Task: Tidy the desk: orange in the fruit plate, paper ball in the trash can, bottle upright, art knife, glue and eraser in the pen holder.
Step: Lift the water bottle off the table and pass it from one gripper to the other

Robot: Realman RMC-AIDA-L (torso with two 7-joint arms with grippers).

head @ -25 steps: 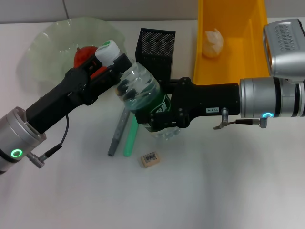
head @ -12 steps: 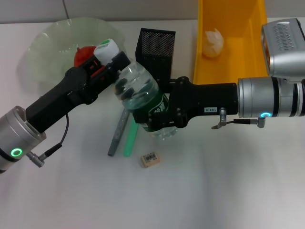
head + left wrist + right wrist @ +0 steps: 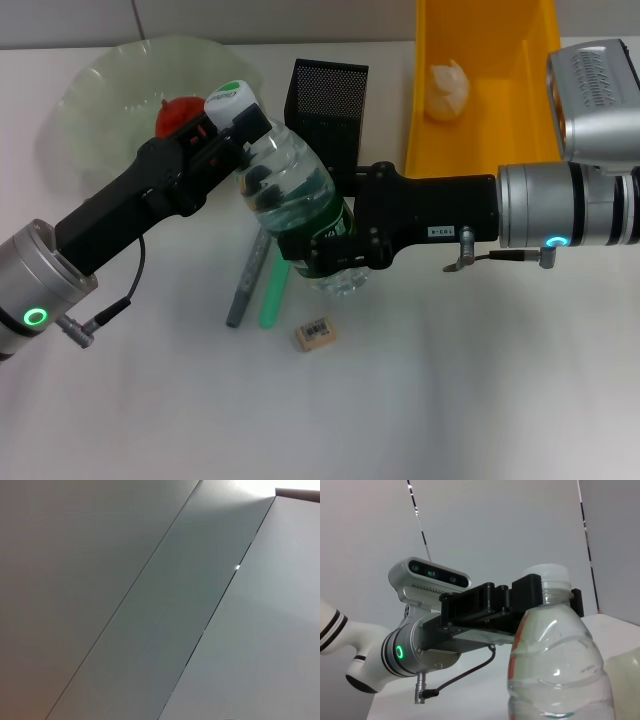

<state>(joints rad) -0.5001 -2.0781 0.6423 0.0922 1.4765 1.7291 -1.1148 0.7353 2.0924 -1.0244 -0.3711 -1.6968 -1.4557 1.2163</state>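
Observation:
The clear bottle (image 3: 295, 190) with the green label is off the table and tilted, its white cap (image 3: 228, 98) toward the fruit plate. My left gripper (image 3: 235, 125) is closing on its neck just under the cap. My right gripper (image 3: 325, 255) is shut on its lower, labelled part. In the right wrist view the bottle (image 3: 555, 670) stands close up with the left gripper (image 3: 520, 605) closing at its neck. The orange (image 3: 178, 112) lies in the pale green fruit plate (image 3: 100, 90), partly hidden by my left arm. The paper ball (image 3: 448, 88) sits in the yellow trash can (image 3: 520, 100).
The black mesh pen holder (image 3: 328, 100) stands just behind the bottle. A grey art knife (image 3: 245, 285) and a green glue stick (image 3: 273, 295) lie side by side below the bottle, the tan eraser (image 3: 314, 334) in front of them. The left wrist view shows only wall panels.
The bottle has tipped a little more toward upright: its cap has shifted slightly right and its base has moved a bit toward the left. The right gripper kept its hold.

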